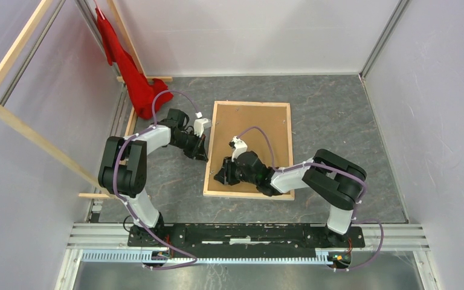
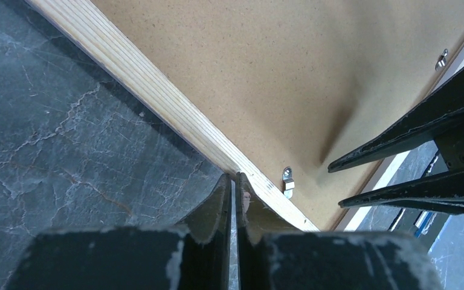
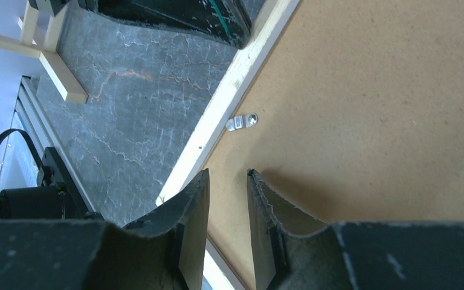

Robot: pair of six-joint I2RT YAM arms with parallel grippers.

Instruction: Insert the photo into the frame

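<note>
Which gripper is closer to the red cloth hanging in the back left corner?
Left. The left gripper is at the left rail of the frame, a short way from the red cloth; the right gripper is over the backing board, farther away.

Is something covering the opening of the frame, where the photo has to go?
Yes. A brown backing board fills the whole opening of the frame, and the right hand is over that board. The photo is not in view.
</note>
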